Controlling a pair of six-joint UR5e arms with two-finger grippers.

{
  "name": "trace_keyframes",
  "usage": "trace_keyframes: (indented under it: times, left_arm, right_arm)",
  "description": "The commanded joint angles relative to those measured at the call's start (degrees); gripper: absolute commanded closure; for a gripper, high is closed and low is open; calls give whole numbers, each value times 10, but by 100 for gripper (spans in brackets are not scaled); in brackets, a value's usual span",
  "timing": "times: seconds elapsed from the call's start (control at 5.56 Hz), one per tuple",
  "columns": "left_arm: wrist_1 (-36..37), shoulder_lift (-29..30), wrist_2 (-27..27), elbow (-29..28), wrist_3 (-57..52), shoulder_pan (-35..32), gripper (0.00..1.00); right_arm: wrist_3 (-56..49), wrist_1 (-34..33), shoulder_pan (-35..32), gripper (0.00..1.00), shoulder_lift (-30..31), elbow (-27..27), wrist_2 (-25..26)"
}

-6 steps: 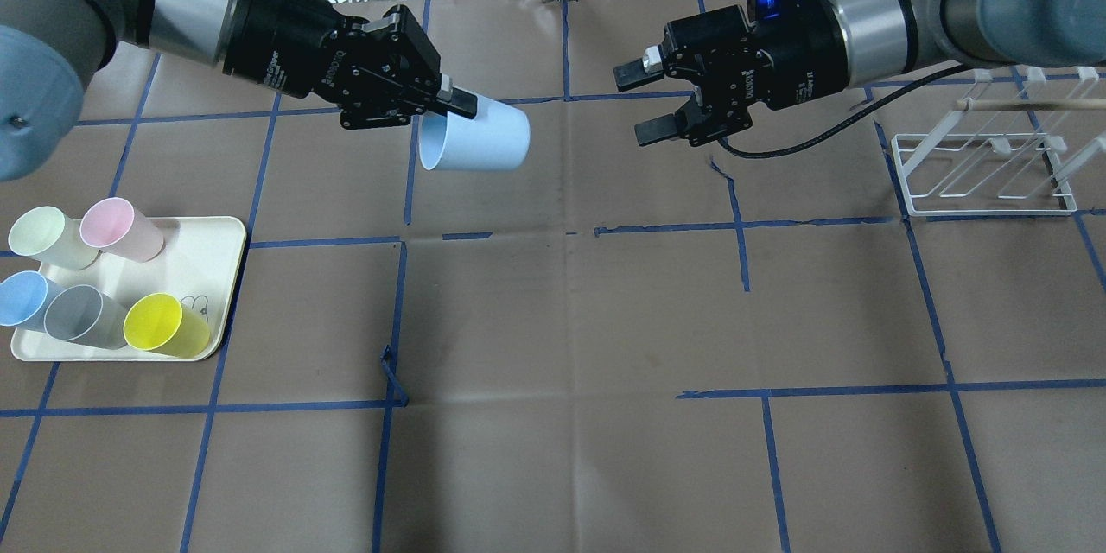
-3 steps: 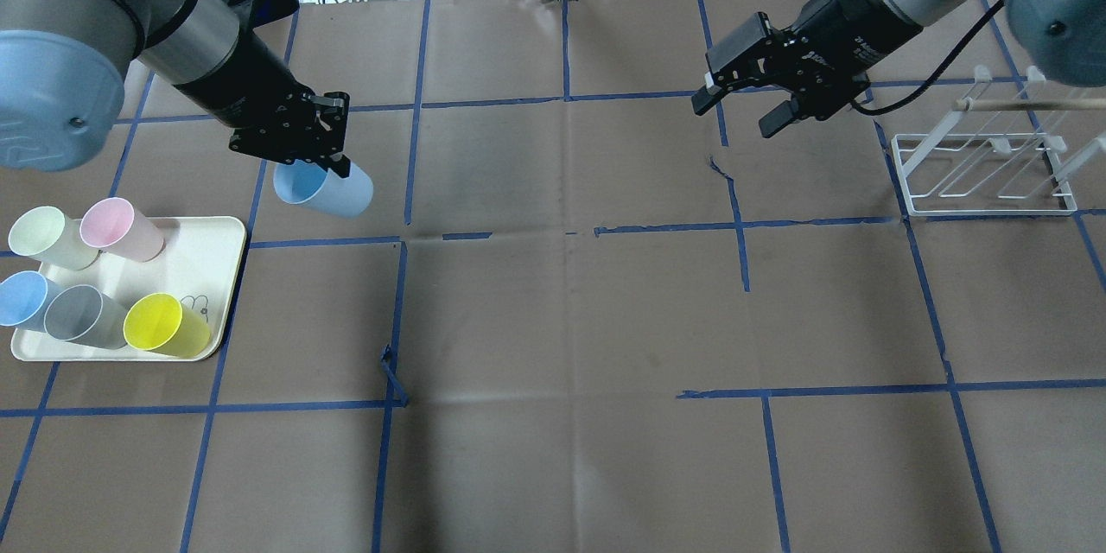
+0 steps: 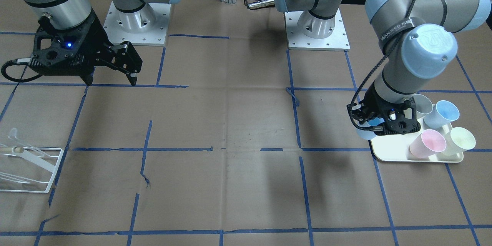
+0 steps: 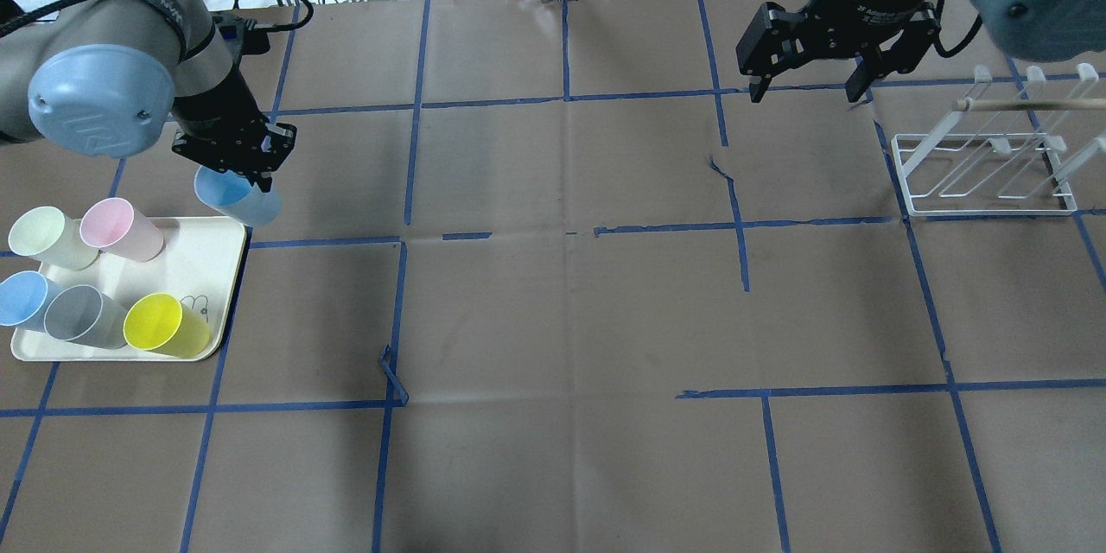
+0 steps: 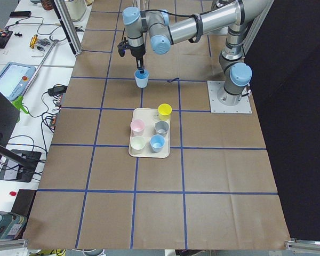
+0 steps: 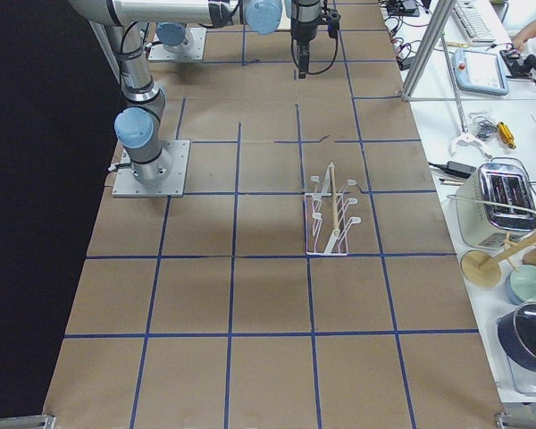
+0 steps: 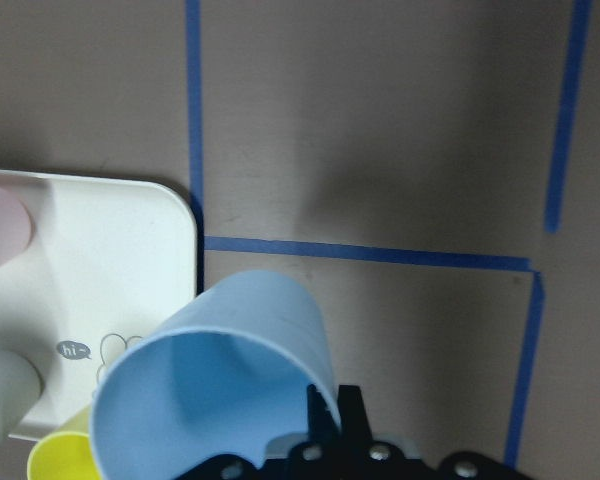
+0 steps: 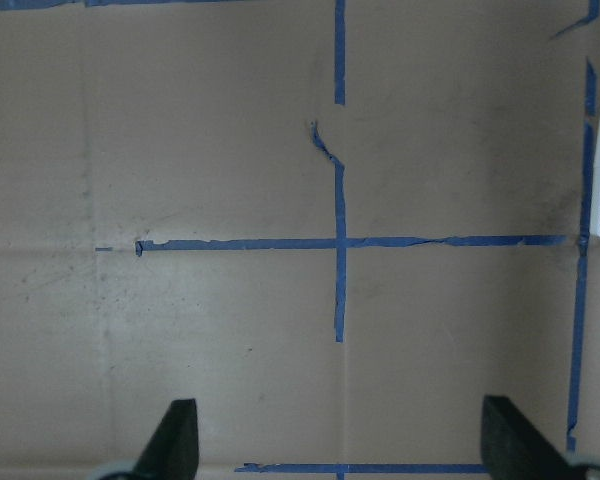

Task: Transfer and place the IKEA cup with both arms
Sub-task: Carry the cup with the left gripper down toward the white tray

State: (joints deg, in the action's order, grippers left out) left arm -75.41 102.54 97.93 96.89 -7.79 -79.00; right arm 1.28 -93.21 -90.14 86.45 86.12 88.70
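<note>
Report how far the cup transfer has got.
Done: the IKEA cup is grasped, the left gripper shut on its rim. In hand: it is held upright just outside a corner of the tray, not set down. Left: placing it and letting go. The right gripper is open and empty, off by the wire rack.

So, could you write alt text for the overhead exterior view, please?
The left gripper holds a light-blue cup by its rim, next to the corner of a cream tray with five more cups. The right gripper hangs open over the table, near a white wire rack.
</note>
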Motion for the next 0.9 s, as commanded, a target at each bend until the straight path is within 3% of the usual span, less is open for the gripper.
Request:
trace_keyframes:
  times: [0.0,0.72]
  left_arm:
    - [37,33,16,12,-98,61,100]
    - [96,47,17,63,-163,108,100]
  right_arm:
    - [27,5,-9,0,-7,-19,14]
    - [27,0,-3,0,-8,-15,6]
